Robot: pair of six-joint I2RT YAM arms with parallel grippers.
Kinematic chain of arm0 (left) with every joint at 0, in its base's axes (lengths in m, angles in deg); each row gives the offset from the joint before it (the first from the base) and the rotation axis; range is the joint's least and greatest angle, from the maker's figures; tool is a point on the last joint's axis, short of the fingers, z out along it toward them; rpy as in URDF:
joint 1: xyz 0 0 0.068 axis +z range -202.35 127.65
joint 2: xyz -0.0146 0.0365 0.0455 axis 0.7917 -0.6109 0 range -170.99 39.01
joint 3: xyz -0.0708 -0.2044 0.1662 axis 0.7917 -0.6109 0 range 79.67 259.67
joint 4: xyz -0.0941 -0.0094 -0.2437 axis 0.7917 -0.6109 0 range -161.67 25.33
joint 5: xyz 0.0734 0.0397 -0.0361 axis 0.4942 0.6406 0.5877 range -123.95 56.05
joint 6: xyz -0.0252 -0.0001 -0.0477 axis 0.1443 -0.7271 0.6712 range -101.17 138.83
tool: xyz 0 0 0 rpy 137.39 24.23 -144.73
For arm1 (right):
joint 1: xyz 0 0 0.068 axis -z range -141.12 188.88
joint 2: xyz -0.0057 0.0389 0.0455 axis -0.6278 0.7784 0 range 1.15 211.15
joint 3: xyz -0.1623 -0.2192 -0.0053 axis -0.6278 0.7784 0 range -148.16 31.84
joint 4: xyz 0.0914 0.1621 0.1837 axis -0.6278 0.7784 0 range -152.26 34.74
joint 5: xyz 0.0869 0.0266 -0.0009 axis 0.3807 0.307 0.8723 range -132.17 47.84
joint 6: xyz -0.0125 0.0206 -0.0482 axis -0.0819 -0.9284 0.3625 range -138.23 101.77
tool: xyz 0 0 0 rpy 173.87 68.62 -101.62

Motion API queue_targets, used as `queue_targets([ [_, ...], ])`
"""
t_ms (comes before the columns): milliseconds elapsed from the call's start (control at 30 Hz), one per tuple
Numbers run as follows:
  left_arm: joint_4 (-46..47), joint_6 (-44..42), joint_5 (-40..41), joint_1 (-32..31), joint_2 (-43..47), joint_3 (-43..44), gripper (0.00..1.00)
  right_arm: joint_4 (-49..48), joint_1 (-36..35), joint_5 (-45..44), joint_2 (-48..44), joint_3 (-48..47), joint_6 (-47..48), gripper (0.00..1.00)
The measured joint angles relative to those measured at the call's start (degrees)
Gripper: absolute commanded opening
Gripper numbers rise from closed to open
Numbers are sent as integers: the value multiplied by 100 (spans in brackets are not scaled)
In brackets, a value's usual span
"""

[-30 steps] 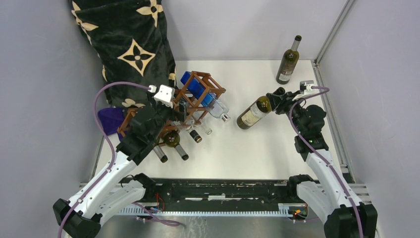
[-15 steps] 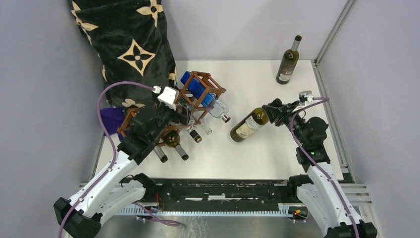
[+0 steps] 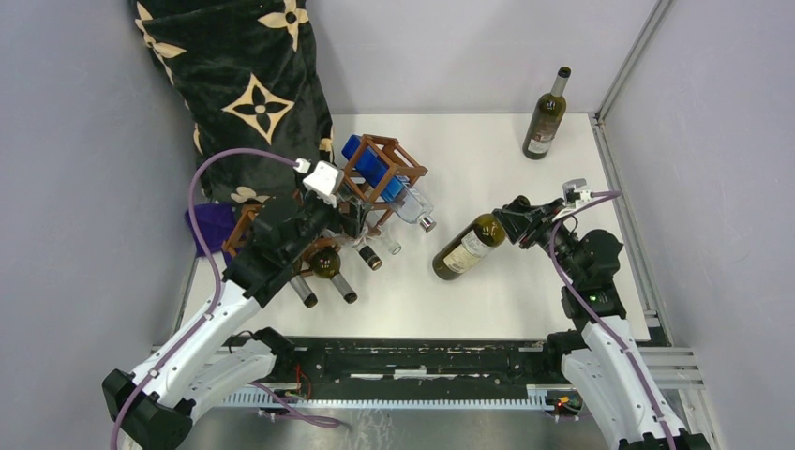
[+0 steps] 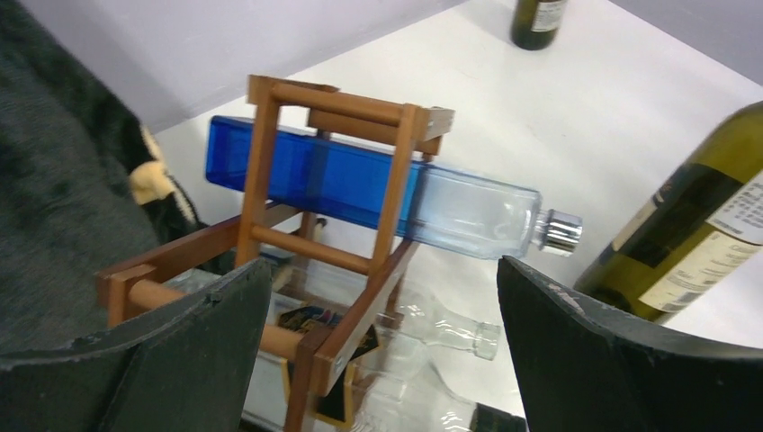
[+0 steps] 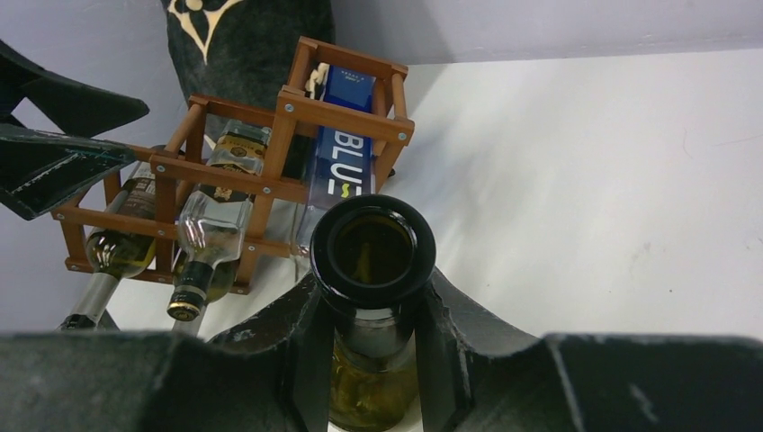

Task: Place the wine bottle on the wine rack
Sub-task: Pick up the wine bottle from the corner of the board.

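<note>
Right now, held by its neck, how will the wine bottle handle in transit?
The wine bottle is smooth glass, so it may slip in the right gripper. Its wide body hangs beyond the grip and probably sags. Released flat, it likely rolls.

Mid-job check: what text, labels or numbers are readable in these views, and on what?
"BLU": white letters on the blue square bottle in the reddish-brown wooden wine rack; the rest is behind the held bottle's mouth.
Cream label on the tilted dark green wine bottle: print too blurred.
Label on the standing dark wine bottle: too small.
Dark label on the clear bottle in the rack: unreadable.
</note>
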Motion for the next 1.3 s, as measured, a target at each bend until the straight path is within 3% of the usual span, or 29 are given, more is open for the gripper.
queue_targets([
  [300,-474,855,-1285,0,-188,459,100,-9,2,205,-109,94,-181,0],
  [700,-192,2037,-2396,-63,319,-20,100,-229,2,531,-114,328,-487,0],
  [867,-138,2203,-2415,-428,348,-291,100,-297,2,667,-114,356,-592,0],
  [1167,-96,2168,-1499,-2133,195,-415,100,-455,2,883,-114,376,-815,0],
  [1300,-2,1989,-1239,-2444,-42,-415,100,-614,2,997,-114,468,-916,0],
])
